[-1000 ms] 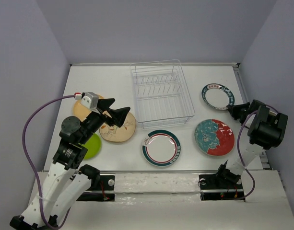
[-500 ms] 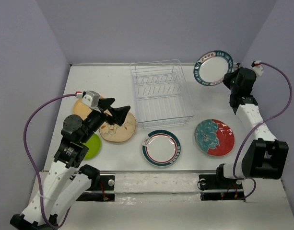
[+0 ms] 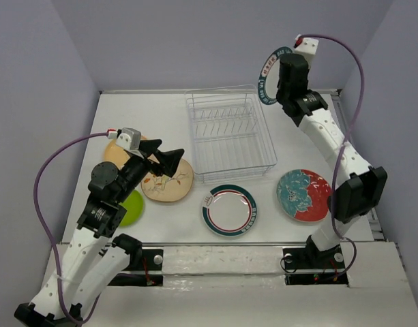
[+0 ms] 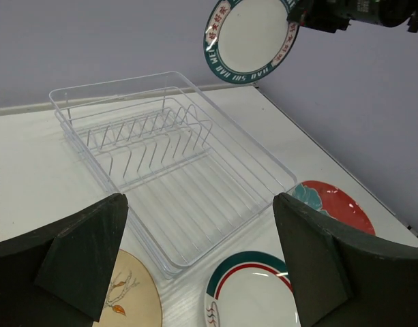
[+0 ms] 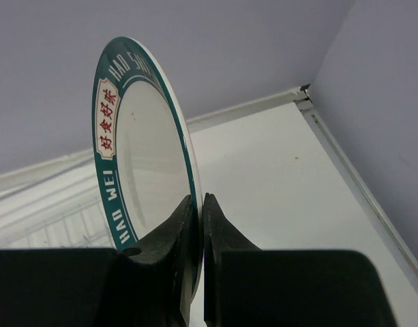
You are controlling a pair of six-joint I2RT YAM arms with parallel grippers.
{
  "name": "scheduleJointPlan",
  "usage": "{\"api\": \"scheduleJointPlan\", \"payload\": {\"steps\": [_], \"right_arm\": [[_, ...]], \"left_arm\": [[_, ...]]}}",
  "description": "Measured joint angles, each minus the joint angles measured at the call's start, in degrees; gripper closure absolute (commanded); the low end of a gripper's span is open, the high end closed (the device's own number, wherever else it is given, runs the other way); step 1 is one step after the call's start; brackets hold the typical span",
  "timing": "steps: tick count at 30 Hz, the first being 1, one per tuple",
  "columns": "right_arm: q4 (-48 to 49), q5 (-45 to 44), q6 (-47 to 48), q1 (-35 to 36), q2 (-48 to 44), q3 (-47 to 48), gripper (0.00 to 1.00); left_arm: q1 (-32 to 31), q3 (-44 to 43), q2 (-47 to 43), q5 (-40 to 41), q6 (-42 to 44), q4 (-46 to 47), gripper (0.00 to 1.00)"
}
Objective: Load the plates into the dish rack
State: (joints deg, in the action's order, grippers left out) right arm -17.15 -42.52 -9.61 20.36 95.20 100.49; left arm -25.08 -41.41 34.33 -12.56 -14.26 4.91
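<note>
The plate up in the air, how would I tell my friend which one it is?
Find the white wire dish rack in the middle of the table. Above its far right corner, the right pincer holds one plate on edge. It is white with a dark teal lettered rim, and it alone is off the table; the other plates lie flat.

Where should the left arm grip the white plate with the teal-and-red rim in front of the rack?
Probably by its rim at the left edge, jaws coming in low from the left, one under, one over. The white plate lies flat on the table, so only the rim can be pinched; that side faces bare table, while the dish rack stands close behind.
</note>
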Motion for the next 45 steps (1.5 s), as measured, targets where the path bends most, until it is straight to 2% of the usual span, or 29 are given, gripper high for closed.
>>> {"api": "scheduleJointPlan", "payload": {"steps": [5, 11, 25, 27, 28, 31, 33, 39, 43, 45], "right_arm": [[-6.75, -4.28, 4.00, 3.63, 9.62, 6.64, 0.93], [-12.04, -5.97, 5.53, 6.01, 15.87, 10.27, 0.93], [-13.60, -5.68, 5.92, 8.15, 21.18, 11.80, 0.92], [-13.92, -5.25, 6.43, 8.24, 22.18, 12.57, 0.75], [-13.94, -5.03, 6.43, 8.24, 22.56, 12.92, 0.58], [-13.92, -3.32, 6.21, 8.24, 22.88, 13.44, 0.37], [-13.75, -1.42, 6.10, 8.24, 22.67, 13.68, 0.32], [-13.55, 6.60, 4.59, 8.24, 18.38, 10.99, 0.30], [-11.15, 14.75, 3.10, 8.24, 9.01, 2.54, 0.30], [-8.90, 18.69, 2.16, 8.24, 2.45, -3.85, 0.30]], "left_arm": [[0.00, 0.00, 0.24, 0.59, -0.02, -0.24, 0.01], [0.00, 0.00, 0.48, 0.81, -0.04, -0.57, 0.01], [0.00, 0.00, 0.68, 1.14, -0.24, -0.92, 0.01], [0.00, 0.00, 1.16, 1.68, -0.24, -0.94, 0.01], [0.00, 0.00, 1.51, 1.97, -0.24, -0.98, 0.01], [0.00, -0.35, 2.89, 3.91, -0.61, -1.51, 0.01], [0.00, -0.35, 3.61, 5.73, -1.36, -1.86, 0.01], [0.02, -0.39, 7.17, 11.43, -5.46, -4.28, 0.03], [1.73, -0.20, 10.62, 13.90, -10.23, -9.75, 0.10], [5.07, 1.70, 11.87, 13.62, -14.05, -12.68, 0.11]]}}
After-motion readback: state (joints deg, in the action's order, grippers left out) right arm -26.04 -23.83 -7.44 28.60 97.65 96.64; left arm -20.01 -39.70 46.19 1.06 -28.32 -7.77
